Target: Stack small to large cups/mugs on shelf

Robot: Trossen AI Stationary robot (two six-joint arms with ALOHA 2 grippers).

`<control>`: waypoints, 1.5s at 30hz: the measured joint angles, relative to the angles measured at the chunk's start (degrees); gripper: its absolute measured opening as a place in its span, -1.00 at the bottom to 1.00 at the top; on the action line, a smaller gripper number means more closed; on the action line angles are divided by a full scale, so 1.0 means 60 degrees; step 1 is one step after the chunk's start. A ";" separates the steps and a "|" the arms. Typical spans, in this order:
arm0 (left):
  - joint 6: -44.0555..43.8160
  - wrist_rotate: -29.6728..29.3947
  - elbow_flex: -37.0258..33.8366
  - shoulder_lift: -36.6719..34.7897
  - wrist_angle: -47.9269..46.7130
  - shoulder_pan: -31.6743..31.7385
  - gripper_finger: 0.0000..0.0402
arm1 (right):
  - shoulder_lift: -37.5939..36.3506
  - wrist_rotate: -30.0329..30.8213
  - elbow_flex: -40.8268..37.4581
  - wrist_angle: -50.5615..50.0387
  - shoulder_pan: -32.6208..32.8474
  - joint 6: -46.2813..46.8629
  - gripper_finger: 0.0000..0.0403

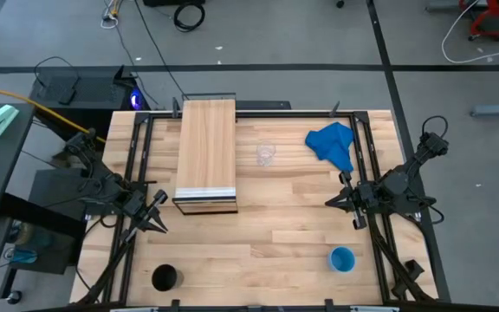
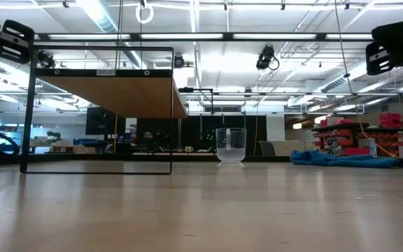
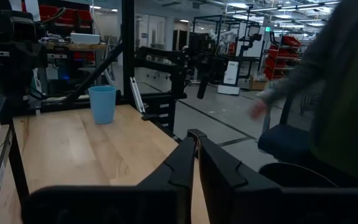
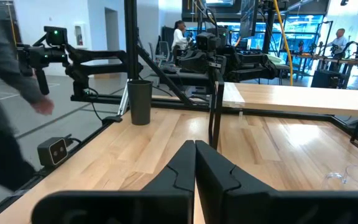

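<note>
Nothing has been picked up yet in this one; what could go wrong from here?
1. The glass cup is clear and hard to see against the wood, so a grasp could miss or tip it.
2. It stands close beside the shelf, so an arm reaching in might bump the frame.
3. The black cup and blue cup sit near the table's front edge, where a nudge might push one off. Both end effectors, left and right, are shut and away from all cups.

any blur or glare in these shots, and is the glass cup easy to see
Left wrist view: a person passing beside the table is motion-blurred. Right wrist view: the same blurred figure at the edge. Low view: bright ceiling lights glare; the glass cup stands clear against them. High view: even light, the cup faint on the wood.
</note>
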 joint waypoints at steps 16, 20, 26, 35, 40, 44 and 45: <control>0.0236 -0.0002 0.0000 0.0000 0.0011 -0.0004 -0.86 | 0.0000 0.0004 0.0000 0.0000 -0.0003 -0.0329 -0.92; 0.0558 -0.0002 0.0000 0.0001 0.0006 -0.0003 -0.83 | -0.0002 0.0004 0.0000 0.0003 -0.0003 -0.0258 -0.92; 0.0589 -0.0090 0.0000 0.0004 0.0303 -0.0004 -0.81 | 0.0001 0.0274 0.0000 0.0148 -0.0003 0.0075 -0.92; 0.1149 -0.1553 0.0000 0.0000 0.4393 0.0000 -0.86 | 0.0001 0.0828 0.0000 0.3126 -0.0003 0.1600 -0.92; 0.3084 -0.1690 -0.0002 0.0000 0.7042 -0.0002 -0.83 | -0.0001 0.0831 0.0003 0.6314 -0.0003 0.0926 -0.92; 0.3945 -0.1693 -0.0004 0.0000 0.8385 0.0000 -0.80 | -0.0003 0.0823 0.0052 0.8367 -0.0006 0.0922 -0.92; 0.4136 -0.1689 -0.0004 0.0000 0.8599 0.0000 -0.80 | -0.0003 0.0810 0.0130 0.8510 -0.0003 0.0862 -0.92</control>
